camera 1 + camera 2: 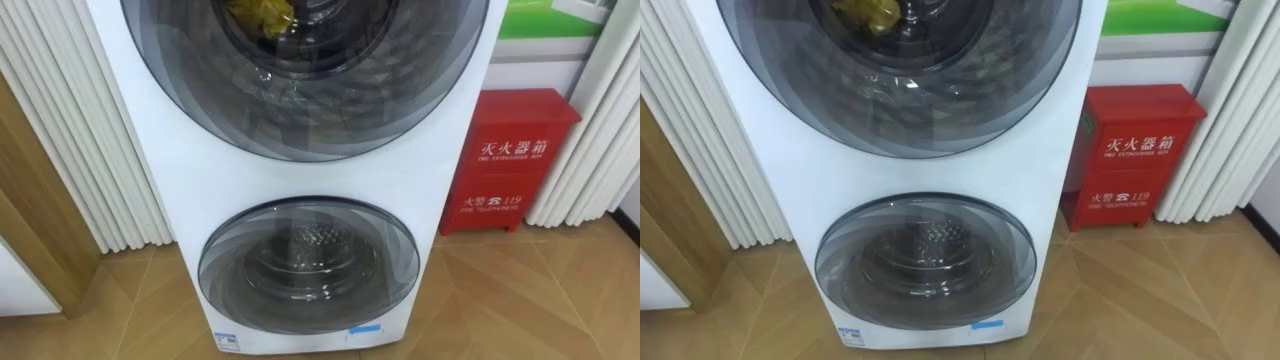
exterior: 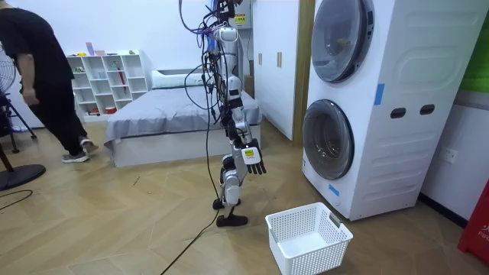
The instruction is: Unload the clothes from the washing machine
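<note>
A white stacked washing machine (image 1: 440, 190) stands straight ahead, with an upper round door (image 1: 300, 80) and a lower round door (image 1: 308, 265), both closed. Behind the upper glass lies a yellow piece of clothing (image 1: 262, 12). The lower drum looks bare through its glass. In the room view I stand a step back from the machine (image 2: 397, 114), facing it. My right hand (image 2: 254, 159) hangs at my side with straight fingers and holds nothing.
A white laundry basket (image 2: 308, 237) sits on the floor near the machine's front corner. A red fire-extinguisher box (image 1: 510, 160) stands to the machine's right, white slatted panels (image 1: 100, 150) to its left. A person (image 2: 38, 76) walks near the bed (image 2: 168, 122) behind me.
</note>
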Robot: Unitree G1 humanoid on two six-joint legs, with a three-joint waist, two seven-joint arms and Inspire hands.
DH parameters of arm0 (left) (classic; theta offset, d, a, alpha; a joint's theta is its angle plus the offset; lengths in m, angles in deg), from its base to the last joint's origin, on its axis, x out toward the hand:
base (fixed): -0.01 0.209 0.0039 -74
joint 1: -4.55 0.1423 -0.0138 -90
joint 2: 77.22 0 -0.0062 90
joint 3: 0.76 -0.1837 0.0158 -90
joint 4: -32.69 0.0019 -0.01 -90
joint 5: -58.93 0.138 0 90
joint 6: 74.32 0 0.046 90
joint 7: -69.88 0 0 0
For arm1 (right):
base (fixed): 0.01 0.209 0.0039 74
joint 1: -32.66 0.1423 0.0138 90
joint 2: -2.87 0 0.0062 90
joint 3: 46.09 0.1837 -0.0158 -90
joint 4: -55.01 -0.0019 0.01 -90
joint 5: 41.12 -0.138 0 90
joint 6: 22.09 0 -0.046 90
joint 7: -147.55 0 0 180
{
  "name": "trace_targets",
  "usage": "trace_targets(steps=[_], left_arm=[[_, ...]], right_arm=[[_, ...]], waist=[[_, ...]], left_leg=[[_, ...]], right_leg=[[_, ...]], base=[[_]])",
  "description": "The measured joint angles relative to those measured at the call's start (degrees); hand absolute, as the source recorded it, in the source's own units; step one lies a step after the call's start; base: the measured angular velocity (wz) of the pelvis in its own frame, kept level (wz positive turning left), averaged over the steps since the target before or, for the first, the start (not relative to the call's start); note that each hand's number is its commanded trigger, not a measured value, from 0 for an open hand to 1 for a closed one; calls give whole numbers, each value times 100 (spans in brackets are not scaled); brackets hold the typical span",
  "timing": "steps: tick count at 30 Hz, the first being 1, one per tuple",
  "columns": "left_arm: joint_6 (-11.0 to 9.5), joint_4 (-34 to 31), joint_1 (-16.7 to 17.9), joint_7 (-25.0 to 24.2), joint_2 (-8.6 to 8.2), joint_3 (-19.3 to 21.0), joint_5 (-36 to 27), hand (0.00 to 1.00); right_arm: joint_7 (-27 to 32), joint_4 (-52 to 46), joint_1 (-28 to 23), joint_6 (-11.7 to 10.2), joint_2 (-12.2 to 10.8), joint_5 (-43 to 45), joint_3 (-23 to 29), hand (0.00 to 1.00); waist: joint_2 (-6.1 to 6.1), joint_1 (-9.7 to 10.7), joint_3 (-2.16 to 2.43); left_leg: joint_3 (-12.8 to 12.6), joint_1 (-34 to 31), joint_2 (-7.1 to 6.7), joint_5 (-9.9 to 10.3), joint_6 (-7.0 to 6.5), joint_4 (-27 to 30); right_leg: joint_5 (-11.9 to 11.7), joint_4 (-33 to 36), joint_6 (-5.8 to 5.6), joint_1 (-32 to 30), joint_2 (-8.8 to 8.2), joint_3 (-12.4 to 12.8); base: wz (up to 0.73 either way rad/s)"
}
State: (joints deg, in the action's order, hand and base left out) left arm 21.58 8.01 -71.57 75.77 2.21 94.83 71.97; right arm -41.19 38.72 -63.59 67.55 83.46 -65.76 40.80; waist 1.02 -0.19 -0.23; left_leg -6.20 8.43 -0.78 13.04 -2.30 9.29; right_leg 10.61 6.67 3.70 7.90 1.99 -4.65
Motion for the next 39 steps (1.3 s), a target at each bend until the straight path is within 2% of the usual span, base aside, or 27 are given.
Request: trace_targets(steps=[5, 15, 23, 26, 28, 30, 31, 33, 35, 37, 39], left_arm=[[1, 0, 6, 20, 0, 26, 3, 0], [-4, 0, -1, 53, 12, -25, 3, 0], [-16, -30, -27, -15, 25, -5, -2, 0], [-110, -30, -36, -35, 43, 47, 1, 0], [-149, -36, -22, -43, 71, 134, 1, 0], [-177, -82, -115, -42, 141, 171, -1, 0], [-184, -101, -125, -42, 159, 192, 0, 0], [-221, -127, -171, -41, 254, 214, -2, 0], [-218, -124, -173, -40, 305, 213, 2, 0], [-219, -125, -119, -46, 299, 213, 8, 0], [-218, -126, -117, -75, 300, 229, 6, 0]], right_arm=[[7, 10, 2, 43, -5, -2, 30, 0], [-11, 10, 12, 50, -8, -8, 25, 0], [176, -106, 122, 144, 46, -237, 10, 0], [393, -1043, 178, 289, 119, -184, 349, 0], [515, -1477, 442, 258, 143, -189, 702, 0], [647, -1827, 885, 183, 289, -254, 902, 0], [698, -1923, 979, 171, 334, -273, 915, 0], [931, -2708, 1141, 162, 486, -254, 946, 0], [1062, -3078, 1303, 82, 560, -258, 959, 0], [1207, -3501, 1402, 92, 625, -256, 1032, 0], [1357, -4226, 1417, 89, 723, -269, 1083, 0]], waist=[[24, -1, 4], [22, -11, -21], [45, -32, 3], [44, -26, -4], [68, -5, -10], [128, -20, -16], [150, -30, -16], [202, -41, -5], [267, -37, -17], [297, -60, -7], [262, -111, -3]], left_leg=[[-9, 29, 0, 0, 0, 0], [-5, 7, 1, 1, 1, -7], [21, 11, -2, 0, 1, 8], [20, 10, 1, 0, 1, 22], [20, 23, 0, 0, 1, 23], [27, 27, 1, 0, 0, 23], [27, 23, 1, 0, 0, 20], [29, -6, 0, 0, 0, 19], [32, -8, 1, 0, 1, 21], [24, -21, 1, 0, 1, 22], [26, -79, 8, 0, 1, 23]], right_leg=[[0, 0, 0, 30, 0, 1], [3, 3, -5, 17, -1, -2], [4, 6, -4, 24, -3, -16], [2, 24, 0, 11, -5, -6], [2, 19, -1, 24, -5, -19], [1, 29, 0, 26, -1, -31], [1, 31, 0, 25, -1, -42], [2, 16, 1, 19, 3, -62], [1, 12, 2, 17, 5, -57], [0, 38, 2, -16, 1, -52], [-1, 131, -1, -107, -1, -73]], base=[[0], [0], [0], [-4], [3], [6], [7], [9], [-2], [-7], [-8]])
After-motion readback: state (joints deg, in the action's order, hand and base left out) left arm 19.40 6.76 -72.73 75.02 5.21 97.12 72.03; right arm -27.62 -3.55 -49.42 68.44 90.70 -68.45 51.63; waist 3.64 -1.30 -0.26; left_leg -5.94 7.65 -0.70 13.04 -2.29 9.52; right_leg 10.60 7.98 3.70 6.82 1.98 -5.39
